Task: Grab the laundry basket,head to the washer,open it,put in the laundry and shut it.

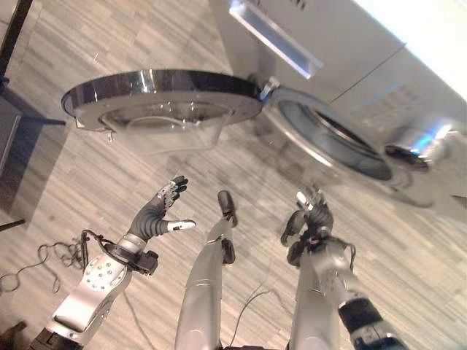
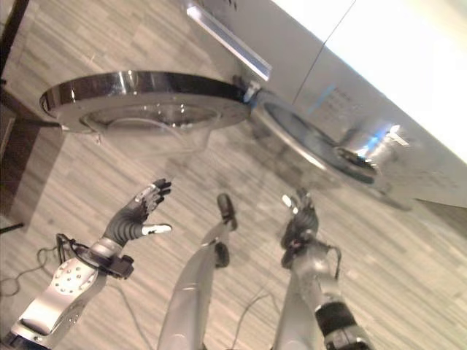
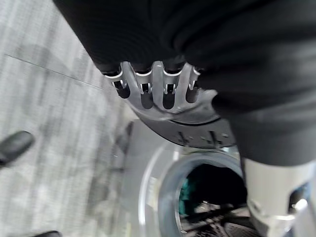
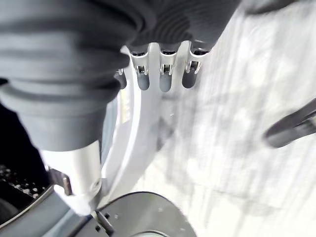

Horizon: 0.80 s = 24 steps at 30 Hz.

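The washer stands at the right with its round glass door swung wide open to the left. Its drum opening is dark; in the left wrist view a teal cloth lies inside the drum. My left hand hovers over the floor below the door, open, with fingers spread and the thumb out. Level with it, my right hand hangs below the drum opening, open with relaxed fingers and holding nothing. Neither hand touches the washer.
Striped grey wood floor runs between me and the washer. The open door juts out over the floor at the left. A dark piece of furniture stands at the far left edge. A shiny drawer front sits on the washer's upper panel.
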{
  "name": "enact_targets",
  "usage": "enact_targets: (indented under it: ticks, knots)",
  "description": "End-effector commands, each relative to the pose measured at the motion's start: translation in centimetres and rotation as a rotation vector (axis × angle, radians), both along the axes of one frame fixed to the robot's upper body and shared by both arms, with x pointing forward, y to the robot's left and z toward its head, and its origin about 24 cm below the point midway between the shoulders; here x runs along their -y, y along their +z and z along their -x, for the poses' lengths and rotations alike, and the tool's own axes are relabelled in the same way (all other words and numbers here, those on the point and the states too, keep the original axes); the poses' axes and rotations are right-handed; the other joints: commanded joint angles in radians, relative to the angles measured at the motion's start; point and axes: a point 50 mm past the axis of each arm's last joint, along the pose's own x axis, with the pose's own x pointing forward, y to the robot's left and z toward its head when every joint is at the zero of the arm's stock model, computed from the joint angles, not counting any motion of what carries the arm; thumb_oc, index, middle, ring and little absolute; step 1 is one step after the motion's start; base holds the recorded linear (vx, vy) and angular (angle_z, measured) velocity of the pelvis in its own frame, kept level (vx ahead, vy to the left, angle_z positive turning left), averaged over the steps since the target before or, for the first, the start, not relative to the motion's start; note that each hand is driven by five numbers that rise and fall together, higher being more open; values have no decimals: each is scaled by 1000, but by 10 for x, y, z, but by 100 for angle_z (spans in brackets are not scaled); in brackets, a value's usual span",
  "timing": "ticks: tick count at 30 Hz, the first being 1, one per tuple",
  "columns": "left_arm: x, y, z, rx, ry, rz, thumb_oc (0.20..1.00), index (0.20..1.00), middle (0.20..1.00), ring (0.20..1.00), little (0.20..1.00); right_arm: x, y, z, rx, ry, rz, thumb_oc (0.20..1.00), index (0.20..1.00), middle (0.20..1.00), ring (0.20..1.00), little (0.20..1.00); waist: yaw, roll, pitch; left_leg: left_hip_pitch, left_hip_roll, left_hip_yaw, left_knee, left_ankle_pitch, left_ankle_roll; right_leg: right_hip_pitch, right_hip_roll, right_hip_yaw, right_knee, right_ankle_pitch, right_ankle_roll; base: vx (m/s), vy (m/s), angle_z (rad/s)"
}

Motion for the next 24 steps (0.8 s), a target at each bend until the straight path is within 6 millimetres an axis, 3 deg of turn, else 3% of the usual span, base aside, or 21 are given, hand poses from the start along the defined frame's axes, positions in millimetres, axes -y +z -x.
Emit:
enact_targets:
  ticks: [1, 3, 4, 5, 6, 8, 10, 15, 20, 22, 24]
  knots:
    - [0, 2, 13, 25, -20, -61, 1000, 1000, 1000, 1000, 1000, -1, -7, 2, -10, 78, 44, 1000, 1000, 1000, 1000, 1000, 19, -8, -36, 38, -8, -92, -69, -1, -58, 74, -2, -17, -146, 130, 87, 31, 8, -1]
    - [-1, -1, 14, 13, -18, -69, 1000, 1000, 1000, 1000, 1000, 2, -17, 9, -55, 78, 36, 1000, 1000, 1000, 1000, 1000, 15, -12, -39, 56, -7, -94, -71, -2, -60, 98, 1, -19, -159, 135, 87, 45, 10, 5]
    - [-4, -5, 14, 3, -5, -91, 1000, 1000, 1000, 1000, 1000, 4, -36, 21, -145, 73, 25, 1000, 1000, 1000, 1000, 1000, 13, -20, -62, 90, -7, -100, -75, -8, -62, 141, 5, -22, -184, 139, 88, 59, 9, 5]
    - [-4, -5, 14, 2, -5, -92, 1000, 1000, 1000, 1000, 1000, 4, -37, 21, -146, 74, 24, 1000, 1000, 1000, 1000, 1000, 12, -19, -60, 94, -7, -101, -77, -8, -62, 147, 6, -23, -187, 140, 88, 100, 9, 4]
    - [-9, -11, 13, -21, 15, -116, 1000, 1000, 1000, 1000, 1000, 9, -55, 36, -239, 80, 56, 1000, 1000, 1000, 1000, 1000, 11, -31, -84, 137, -4, -105, -80, -15, -64, 202, 12, -24, -214, 144, 89, 90, 13, 9]
    - [-12, -14, 13, -32, 31, -126, 1000, 1000, 1000, 1000, 1000, 12, -66, 45, -293, 88, 74, 1000, 1000, 1000, 1000, 1000, 8, -38, -91, 175, -2, -104, -83, -22, -65, 248, 19, -23, -236, 148, 88, 74, 15, 12]
    - [-18, -25, 13, -67, 70, -153, 1000, 1000, 1000, 1000, 1000, 18, -93, 68, -450, 126, 171, 1000, 1000, 1000, 1000, 1000, 12, -48, -120, 261, 3, -104, -82, -42, -63, 345, 27, -22, -269, 150, 93, 106, 21, 1]
    - [-24, -53, 12, -169, 130, -137, 1000, 1000, 1000, 1000, 1000, 30, -120, 94, -633, 126, 278, 1000, 1000, 1000, 1000, 1000, 3, -55, -148, 383, 8, -109, -89, -64, -61, 479, 38, -21, -317, 146, 95, 38, 12, -3]
    - [-30, -117, 20, -417, 249, -130, 1000, 1000, 1000, 1000, 1000, 39, -148, 136, -884, 235, 459, 1000, 1000, 1000, 1000, 1000, 2, -64, -242, 566, 48, -109, -163, -61, -75, 663, 67, -13, -416, 134, 97, 38, -66, -9]
    - [-27, -124, 22, -444, 254, -124, 1000, 1000, 1000, 1000, 1000, 40, -151, 143, -916, 267, 497, 1000, 1000, 1000, 1000, 1000, 5, -64, -257, 598, 52, -106, -190, -53, -78, 690, 76, -10, -436, 134, 97, -23, -67, -11]
    - [-19, -139, 24, -502, 275, -84, 1000, 1000, 1000, 1000, 1000, 45, -158, 159, -1012, 348, 594, 1000, 1000, 1000, 1000, 1000, 19, -62, -299, 652, 63, -102, -266, 1, -82, 746, 105, -18, -492, 145, 88, -99, -116, -8]
